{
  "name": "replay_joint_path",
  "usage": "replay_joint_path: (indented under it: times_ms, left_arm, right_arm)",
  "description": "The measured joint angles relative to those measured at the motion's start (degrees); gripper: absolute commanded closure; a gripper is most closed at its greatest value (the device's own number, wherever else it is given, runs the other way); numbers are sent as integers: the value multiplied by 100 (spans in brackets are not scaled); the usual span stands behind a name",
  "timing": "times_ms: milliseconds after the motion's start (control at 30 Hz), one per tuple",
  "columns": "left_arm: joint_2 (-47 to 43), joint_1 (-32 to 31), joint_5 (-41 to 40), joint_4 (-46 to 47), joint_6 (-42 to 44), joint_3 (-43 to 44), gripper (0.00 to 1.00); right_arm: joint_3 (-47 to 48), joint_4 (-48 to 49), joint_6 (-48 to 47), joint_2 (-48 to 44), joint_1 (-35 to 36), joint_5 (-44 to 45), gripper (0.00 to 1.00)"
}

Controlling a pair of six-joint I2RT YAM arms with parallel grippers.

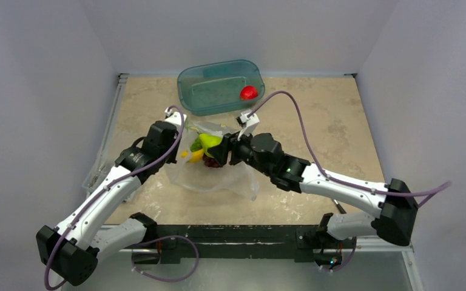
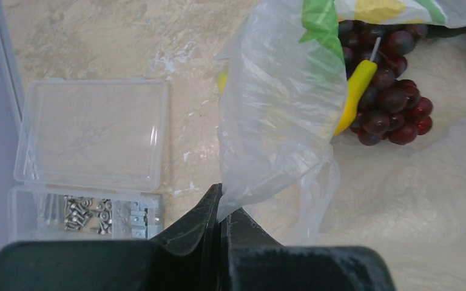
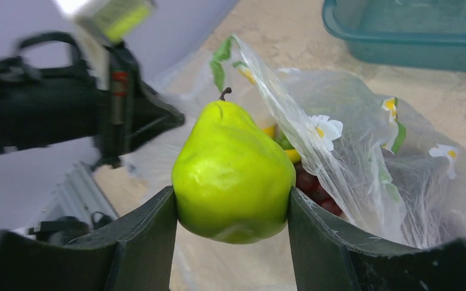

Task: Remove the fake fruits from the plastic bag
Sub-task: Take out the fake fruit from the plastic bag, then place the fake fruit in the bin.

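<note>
We hold the green pear squeezed between the two pads of our right gripper, at its widest part and with the stem up. It sits just in front of the plastic bag and looks free of the film. We judge it hollow and light, with a hard glossy skin. That skin is slippery on a round belly, so a grip across the widest part is the safest one.

The bag is thin, crinkly and limp, printed with small daisies and leaves, and it will sag unless it is held. Our left gripper is pressed together on a fold of the bag's edge, right at its fingertips.

Ahead and to the right of those fingers lies the dark purple grape bunch, knobbly and easy to snag. A yellow fruit, probably the banana, lies across it.

To the left of the left gripper is a clear box of screws. Beyond the right gripper stands a rigid teal tub.
</note>
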Motion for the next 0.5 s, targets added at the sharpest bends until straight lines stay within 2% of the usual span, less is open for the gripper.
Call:
replay_joint_path:
  times_ms: [100, 267, 400, 500]
  left_arm:
    - [142, 0, -334, -42, -85, 4, 100]
    - [431, 0, -428, -162, -105, 28, 100]
    - [544, 0, -407, -225, -103, 33, 100]
    - [544, 0, -385, -243, -96, 33, 100]
  right_arm:
    - [-96, -13, 166, -599, -2, -151, 100]
    - [26, -146, 203, -1080, -15, 13, 100]
    - [745, -411, 92, -763, -260, 413, 100]
    - [1246, -254, 28, -238, -890, 485, 100]
